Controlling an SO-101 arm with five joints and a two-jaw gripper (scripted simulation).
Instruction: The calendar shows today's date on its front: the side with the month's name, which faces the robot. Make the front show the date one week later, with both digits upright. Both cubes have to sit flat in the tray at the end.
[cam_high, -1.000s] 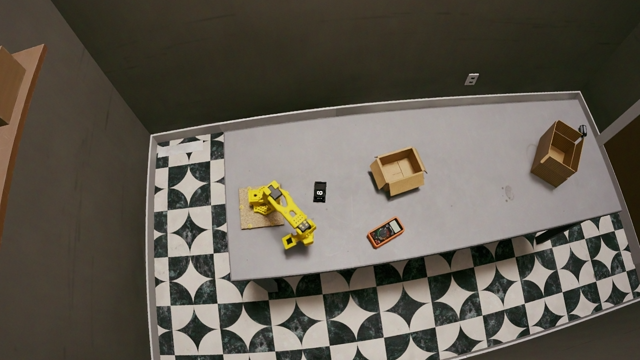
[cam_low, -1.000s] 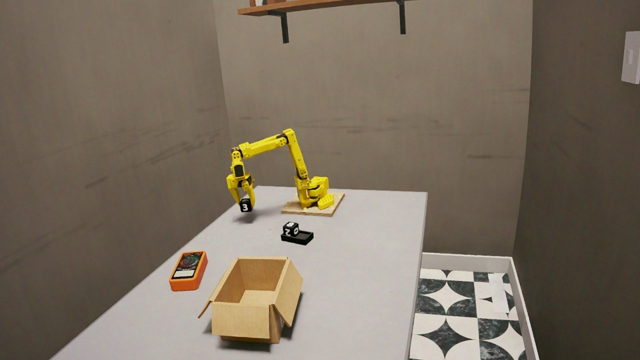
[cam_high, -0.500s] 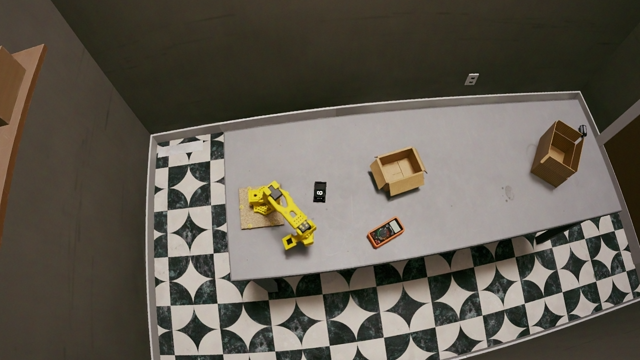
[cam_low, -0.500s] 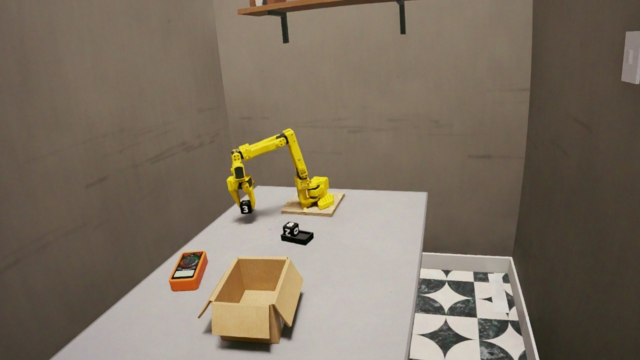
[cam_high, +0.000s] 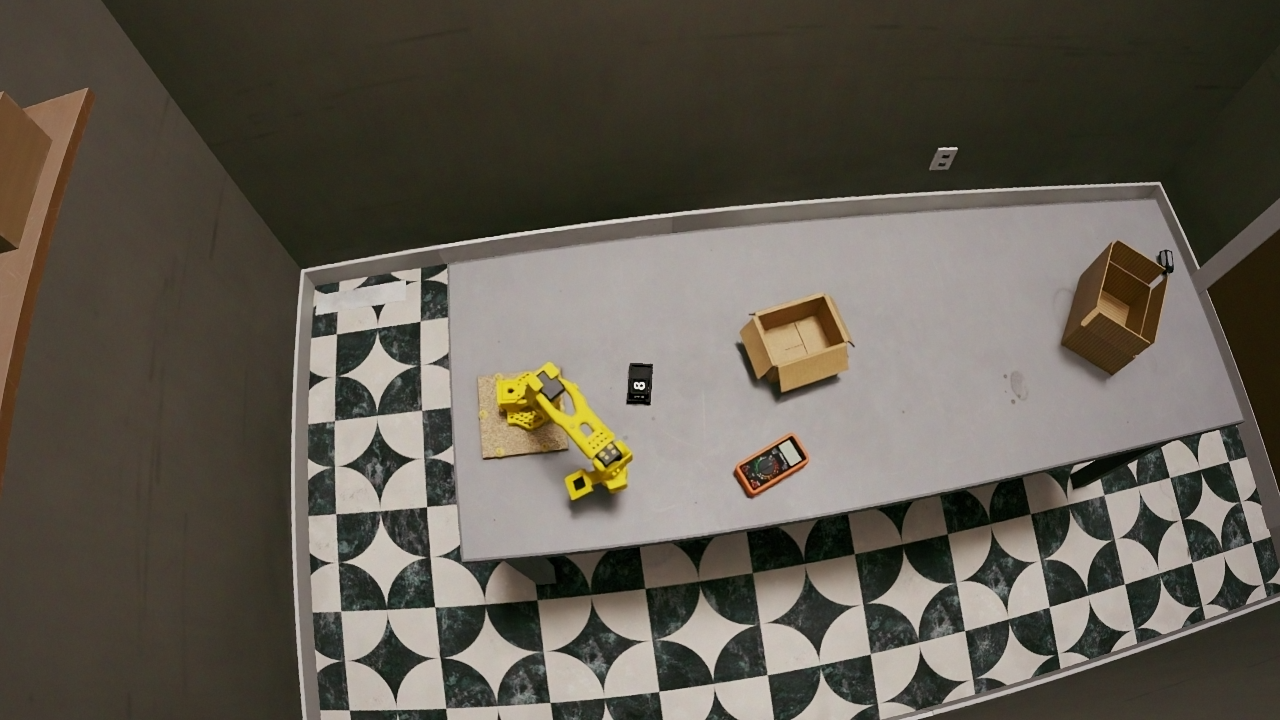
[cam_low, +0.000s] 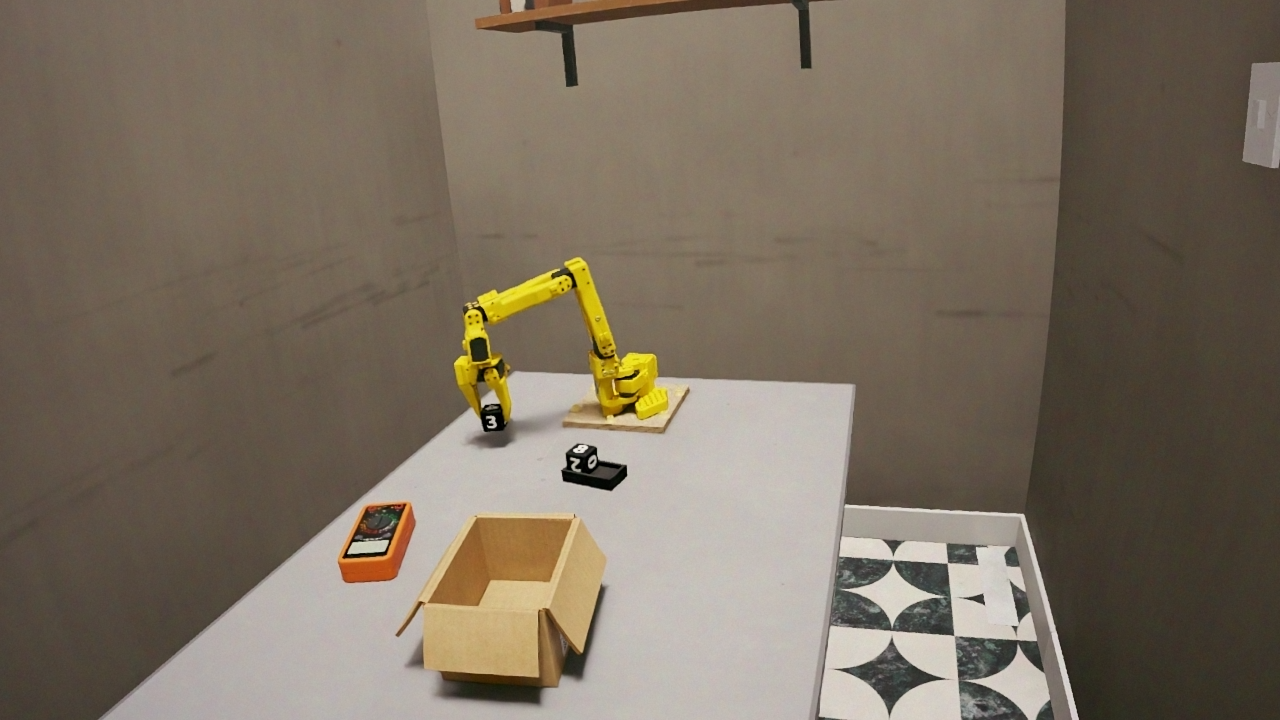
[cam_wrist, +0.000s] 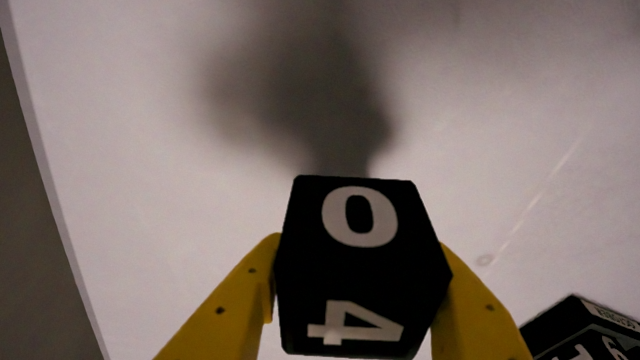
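Above the grey tabletop (cam_high: 859, 295) (cam_low: 707, 573) (cam_wrist: 165, 210), the gripper (cam_high: 597, 481) (cam_low: 491, 416) (cam_wrist: 361, 280) has its jaws clamped on one black number cube (cam_low: 493, 418) (cam_wrist: 361, 270); the other cube (cam_high: 639, 385) (cam_low: 581, 458) sits in one end of the black calendar tray (cam_high: 640, 368) (cam_low: 608, 481) (cam_wrist: 555, 317).

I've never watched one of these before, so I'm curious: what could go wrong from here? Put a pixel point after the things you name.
The tool (cam_high: 592, 488) (cam_low: 492, 416) (cam_wrist: 357, 300) grips one black cube (cam_low: 493, 418) (cam_wrist: 357, 270) above the table, so it might slip and tumble. It could also end up in the tray (cam_high: 639, 400) (cam_low: 610, 477) with the wrong digit forward. And lowering it beside the cube already there (cam_high: 639, 385) (cam_low: 580, 458) may knock that one.
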